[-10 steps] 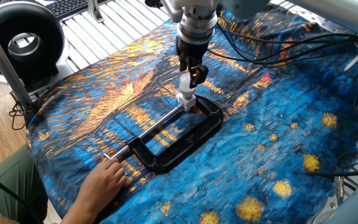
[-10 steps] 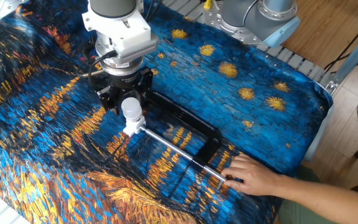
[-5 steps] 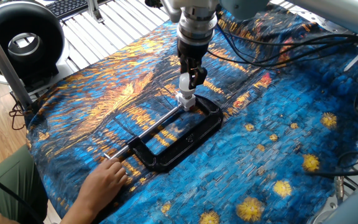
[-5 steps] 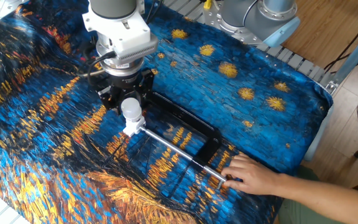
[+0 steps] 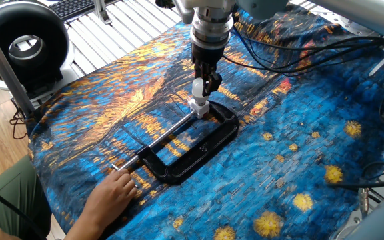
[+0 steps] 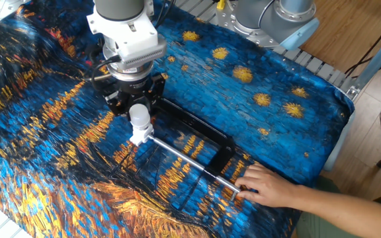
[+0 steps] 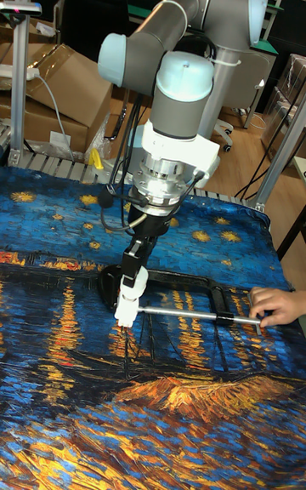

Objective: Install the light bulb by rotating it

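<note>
Item, near edge of the table: bare human hand [image 5: 112, 193], resting on the painted blue-and-orange starry cloth [image 5: 299, 147], fingertips at the end of a thin silver screw rod [image 5: 159, 143].

Item, middle of the table: large black metal C-clamp [image 5: 202, 143], flat on the cloth, the rod running through it toward the centre.

Item, at the rod's far end: small white square socket base [image 5: 199, 107], pressed between the rod tip and the clamp's far jaw.

Item, directly above the base: small frosted-white globe light bulb [image 5: 197, 87], upright, neck down in the socket. How deep the thread sits cannot be told.

Item, over the bulb: black two-finger gripper [image 5: 204, 85] on the grey UR5 arm [image 7: 183, 82], pointing straight down, fingers clenched on the globe from both sides.

Change noted: no visible turn of the wrist against one second ago; bulb, base, clamp and hand unmoved.

Reading: screwing-in under way, probably partly done; further turns, with a re-grip, likely needed.

Far edge: black ring-shaped device [image 5: 22, 43], well apart.
</note>
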